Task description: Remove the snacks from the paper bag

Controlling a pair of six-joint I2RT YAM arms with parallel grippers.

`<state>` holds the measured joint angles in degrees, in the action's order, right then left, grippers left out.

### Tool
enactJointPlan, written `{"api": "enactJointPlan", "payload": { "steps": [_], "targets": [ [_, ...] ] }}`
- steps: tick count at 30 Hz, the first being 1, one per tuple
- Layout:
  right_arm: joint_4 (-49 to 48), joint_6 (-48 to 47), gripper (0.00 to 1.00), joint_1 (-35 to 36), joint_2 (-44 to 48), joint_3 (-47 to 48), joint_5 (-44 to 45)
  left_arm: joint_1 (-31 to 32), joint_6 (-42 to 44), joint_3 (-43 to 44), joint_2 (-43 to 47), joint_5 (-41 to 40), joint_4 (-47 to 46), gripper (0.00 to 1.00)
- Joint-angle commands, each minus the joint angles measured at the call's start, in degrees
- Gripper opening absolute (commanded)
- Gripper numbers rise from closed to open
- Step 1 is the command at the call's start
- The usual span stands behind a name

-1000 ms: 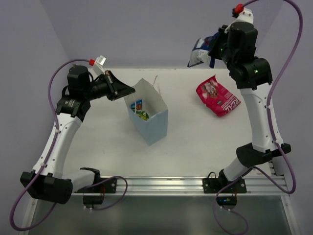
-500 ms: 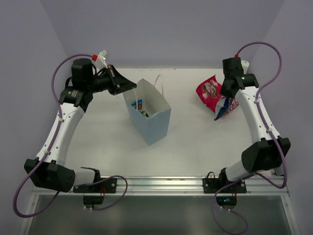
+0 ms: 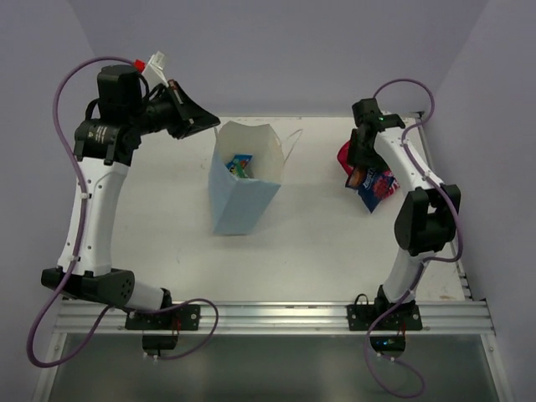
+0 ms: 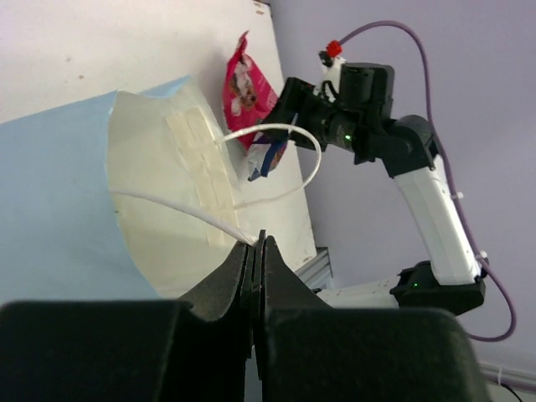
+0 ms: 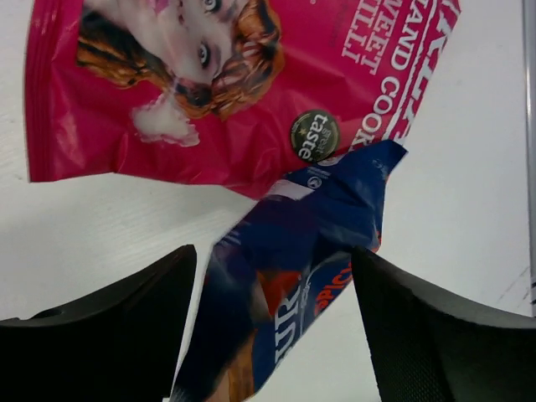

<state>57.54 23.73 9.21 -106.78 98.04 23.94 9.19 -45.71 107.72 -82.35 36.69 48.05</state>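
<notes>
Right tool (image 5: 272, 251) opened; dark blue packet (image 5: 293, 243) overlaps red-pink pouch (image 5: 251, 100), near table (image 5: 100, 226) edge.

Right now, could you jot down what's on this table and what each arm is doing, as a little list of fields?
Left gripper: shut on a string handle of the paper bag
Paper bag: pale blue, mouth open
Inside the bag: small packets, blue-white and yellow-green showing
Right gripper: open, fingers either side of the dark blue packet
Dark blue packet: out of the bag, overlapping the red-pink pouch
Red-pink pouch: flat on the table, far right side
</notes>
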Motion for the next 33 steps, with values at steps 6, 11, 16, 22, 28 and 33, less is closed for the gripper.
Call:
{"api": "enactJointPlan", "payload": {
  "steps": [6,11,16,22,28,33],
  "targets": [
    [3.5,0.6,0.84,4.4,4.7,11.5,-9.5,-2.5,9.7,9.6,-1.9,-12.0,22.4,0.0],
    [5.7,1.7,0.84,9.0,7.1,20.8,-17.5,-2.1,13.1,5.7,-3.3,-12.9,23.7,0.0],
    [3.7,4.4,0.79,9.6,7.5,26.1,-35.1,5.3,14.5,5.9,-8.5,-12.3,21.2,0.0],
    [2.7,5.0,0.78,11.8,7.2,30.5,-37.5,14.4,10.7,7.8,-13.6,-11.5,13.9,0.0],
    [3.9,4.7,0.78,11.2,9.0,29.5,-37.0,17.5,9.0,10.5,-16.3,-9.2,10.2,0.0],
    [3.1,6.4,0.78,9.7,9.0,28.0,-42.1,19.2,3.6,0.1,-11.4,-4.1,-1.6,0.0]
  ]
}}
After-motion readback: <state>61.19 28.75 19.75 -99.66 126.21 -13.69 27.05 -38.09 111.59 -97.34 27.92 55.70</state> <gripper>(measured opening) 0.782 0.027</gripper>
